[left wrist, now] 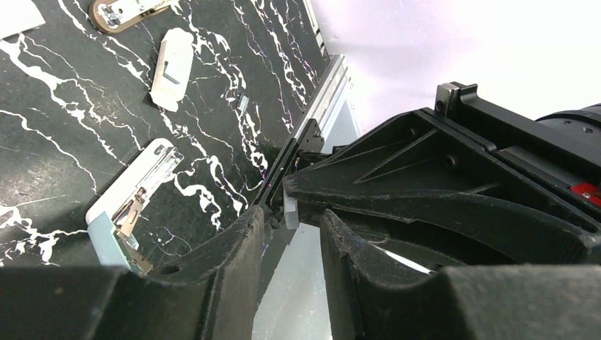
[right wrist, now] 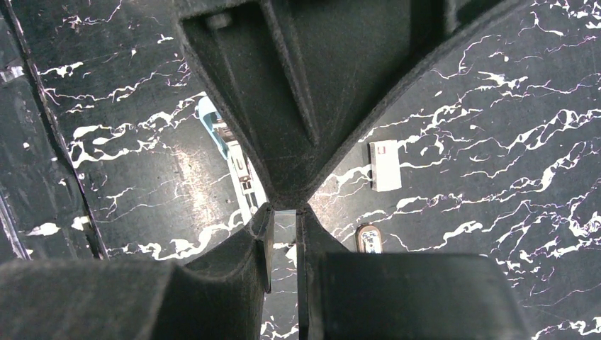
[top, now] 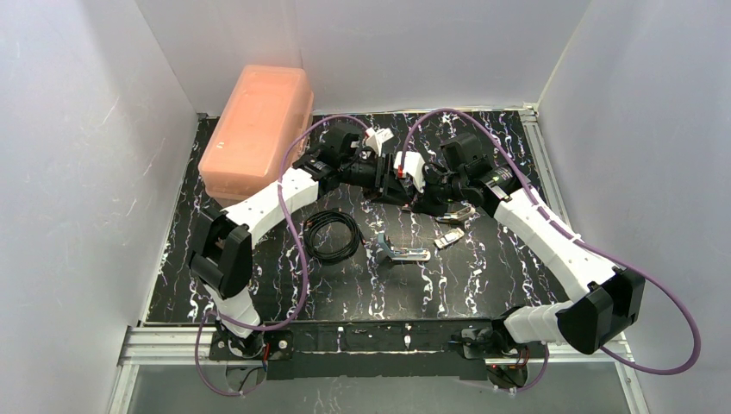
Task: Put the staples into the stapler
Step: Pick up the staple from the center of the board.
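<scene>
The stapler [top: 398, 252] lies open on the black marbled table, its light-blue shell and silver channel showing in the left wrist view [left wrist: 131, 205] and partly behind the fingers in the right wrist view [right wrist: 225, 145]. Both grippers meet in the air above the table's far middle. My right gripper [top: 421, 191] [right wrist: 285, 212] is shut on the staples [left wrist: 291, 211], a small grey strip sticking out at its tips. Tip to tip with it, my left gripper [top: 390, 178] [left wrist: 290, 221] has its fingers [left wrist: 237, 244] parted, the strip just beyond them and the gap empty.
A small white block [left wrist: 172, 69] [right wrist: 385, 164] and a brown-rimmed oval piece [left wrist: 127, 10] [right wrist: 368, 239] lie right of the stapler. A black cable coil [top: 332, 235] sits left of it. A pink lidded box [top: 259, 129] stands at the back left. White walls enclose the table.
</scene>
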`<action>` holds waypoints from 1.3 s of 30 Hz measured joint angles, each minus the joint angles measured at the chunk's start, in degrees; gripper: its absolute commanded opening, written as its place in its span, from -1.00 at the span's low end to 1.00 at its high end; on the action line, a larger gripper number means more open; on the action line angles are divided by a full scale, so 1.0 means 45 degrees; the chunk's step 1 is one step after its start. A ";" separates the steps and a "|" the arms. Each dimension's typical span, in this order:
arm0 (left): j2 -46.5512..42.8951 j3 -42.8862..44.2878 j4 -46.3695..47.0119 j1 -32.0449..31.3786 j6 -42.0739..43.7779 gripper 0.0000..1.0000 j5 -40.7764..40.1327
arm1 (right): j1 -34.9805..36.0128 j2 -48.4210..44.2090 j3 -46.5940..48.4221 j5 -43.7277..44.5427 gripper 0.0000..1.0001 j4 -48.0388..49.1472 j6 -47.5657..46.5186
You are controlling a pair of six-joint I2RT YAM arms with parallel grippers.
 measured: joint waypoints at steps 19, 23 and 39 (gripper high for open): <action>0.0102 -0.0117 0.0306 -0.0121 -0.0194 -0.50 0.0024 | -0.0015 0.0000 0.0000 0.0044 -0.74 0.0005 0.0219; 0.0141 -0.0146 0.0369 -0.0121 -0.0204 -0.50 0.0029 | -0.0029 0.0000 0.0000 0.0044 -0.75 0.0005 0.0223; 0.0141 -0.0374 0.0714 -0.0121 -0.0393 -0.58 0.0034 | -0.0107 0.0000 0.0000 0.0097 -0.74 0.0078 0.0243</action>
